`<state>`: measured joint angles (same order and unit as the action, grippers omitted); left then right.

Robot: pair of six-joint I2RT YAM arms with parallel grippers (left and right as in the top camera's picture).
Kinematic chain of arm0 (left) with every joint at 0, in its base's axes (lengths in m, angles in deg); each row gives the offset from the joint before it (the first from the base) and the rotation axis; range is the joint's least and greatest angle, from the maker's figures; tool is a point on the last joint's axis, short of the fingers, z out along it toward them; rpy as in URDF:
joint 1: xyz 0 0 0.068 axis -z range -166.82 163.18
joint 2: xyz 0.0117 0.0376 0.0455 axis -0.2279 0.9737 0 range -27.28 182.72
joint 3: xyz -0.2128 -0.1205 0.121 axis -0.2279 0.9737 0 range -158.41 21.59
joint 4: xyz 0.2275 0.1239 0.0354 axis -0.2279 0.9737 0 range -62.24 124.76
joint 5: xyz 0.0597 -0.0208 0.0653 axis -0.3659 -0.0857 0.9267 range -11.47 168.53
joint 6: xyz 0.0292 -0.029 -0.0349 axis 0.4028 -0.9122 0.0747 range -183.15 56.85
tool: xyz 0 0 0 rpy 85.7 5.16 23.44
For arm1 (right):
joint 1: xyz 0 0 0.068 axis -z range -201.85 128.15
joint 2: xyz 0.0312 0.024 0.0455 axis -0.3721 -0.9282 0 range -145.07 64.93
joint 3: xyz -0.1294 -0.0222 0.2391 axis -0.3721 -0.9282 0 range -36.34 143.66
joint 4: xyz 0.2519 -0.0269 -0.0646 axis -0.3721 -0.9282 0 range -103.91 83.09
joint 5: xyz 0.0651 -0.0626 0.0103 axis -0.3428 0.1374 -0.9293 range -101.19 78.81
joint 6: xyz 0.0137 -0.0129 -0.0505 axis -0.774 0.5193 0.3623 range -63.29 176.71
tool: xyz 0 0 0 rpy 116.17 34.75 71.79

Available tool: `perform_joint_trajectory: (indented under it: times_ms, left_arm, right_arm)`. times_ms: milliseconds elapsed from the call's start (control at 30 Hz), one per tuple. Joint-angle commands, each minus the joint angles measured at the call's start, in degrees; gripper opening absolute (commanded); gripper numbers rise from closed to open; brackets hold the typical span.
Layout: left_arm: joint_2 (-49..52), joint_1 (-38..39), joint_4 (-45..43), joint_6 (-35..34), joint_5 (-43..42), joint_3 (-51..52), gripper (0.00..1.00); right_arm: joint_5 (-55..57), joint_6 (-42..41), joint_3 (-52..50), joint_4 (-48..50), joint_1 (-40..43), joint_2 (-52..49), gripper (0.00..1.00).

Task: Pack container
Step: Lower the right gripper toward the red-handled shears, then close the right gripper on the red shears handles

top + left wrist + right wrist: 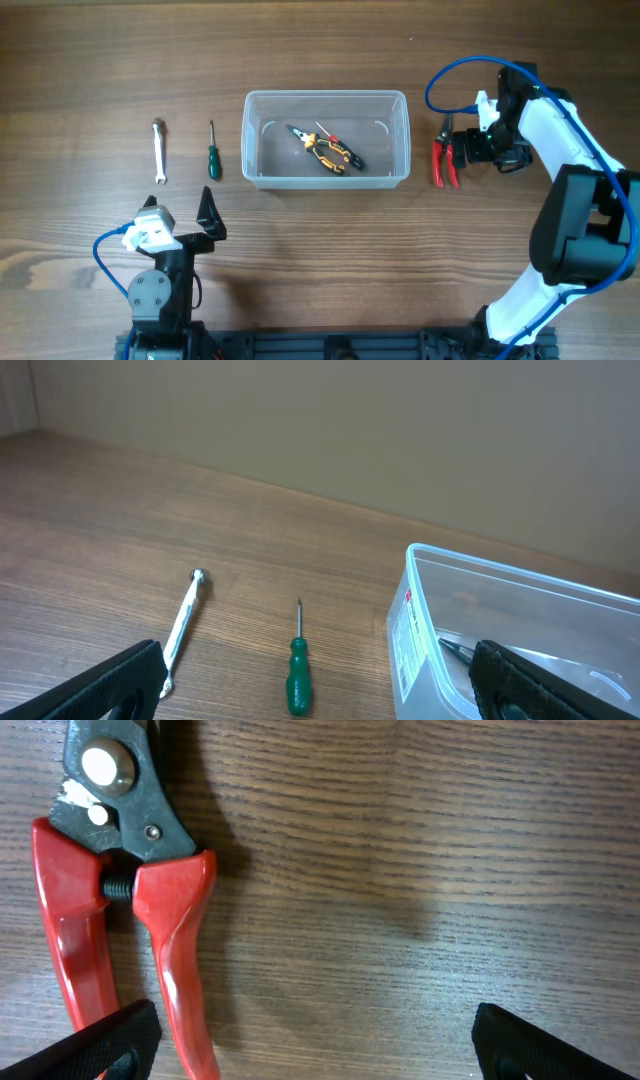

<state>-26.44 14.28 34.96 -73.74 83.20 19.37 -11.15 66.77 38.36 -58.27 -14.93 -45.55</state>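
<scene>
I count one container [326,96], clear, in the middle of the overhead frame, standing on the table [320,260]. Inside it lie one pair of yellow pliers [332,154] and, touching them, one thin tool with a red part [324,132] that is too small for me to name.

Three tools lie on the table outside it. One wrench [158,150] is at the left and one green screwdriver [212,155] lies between it and the container's left wall, both well apart from each other. One pair of red pliers [445,160] lies just beside the right wall.

My left pincer [315,675] sits at the lower left of the overhead frame, fingers spread wide and holding nothing. Bare wood lies between it and the wrench and screwdriver above it.

My right pincer [315,1020] is at the right, over the red pliers, fingers also wide apart. In its own view one red handle lies just inside the left finger [105,1045], not clamped, and the wood toward the right finger is open.

The lower half of the table is bare between my arms.
</scene>
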Motion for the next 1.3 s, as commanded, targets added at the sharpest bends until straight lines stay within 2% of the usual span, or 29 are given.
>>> perform_joint_trajectory:
  times_ms: [0,133,1267]
  left_arm:
    - [-0.42,-0.37,-0.35,-0.31,-0.28,0.39,1.0]
    - [-0.42,-0.37,-0.35,-0.31,-0.28,0.39,1.0]
    - [-0.42,-0.37,-0.35,-0.31,-0.28,0.39,1.0]
  right_arm:
    - [-1.38,-0.63,-0.2,0.66,0.02,-0.44,1.0]
    - [-4.35,1.79,-0.2,1.07,0.02,-0.46,1.0]
    - [-3.1,1.99,-0.2,1.62,-2.47,-4.7,1.0]
